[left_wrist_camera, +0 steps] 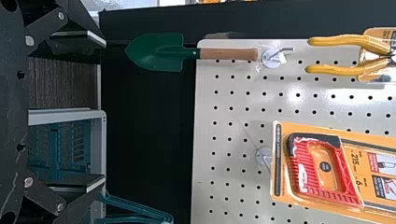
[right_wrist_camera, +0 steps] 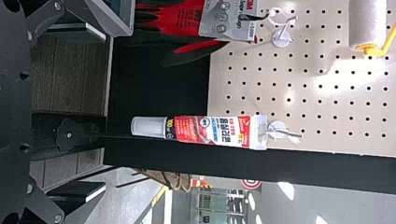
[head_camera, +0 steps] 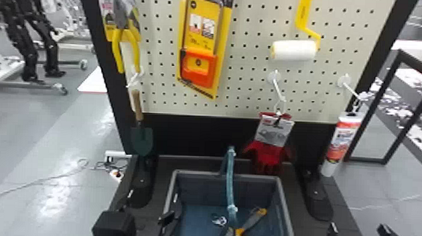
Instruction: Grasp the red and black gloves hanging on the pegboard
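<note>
left tool and right tool gape wide, empty, apart from gloves.

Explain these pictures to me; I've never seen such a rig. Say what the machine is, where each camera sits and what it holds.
This is a two-armed robot; each arm ends in a two-fingered hand. The wide picture comes from its head camera, looking down at a pegboard. The other two come from its wrist cameras, shown turned sideways. On the board hang yellow pliers, a green trowel, an orange-handled tool on a yellow card, a paint roller, a red-and-white tube and the red and black gloves it should grasp. Below sits a grey bin with a few tools. The left hand and right hand are both open, low before the board, holding nothing.
</note>
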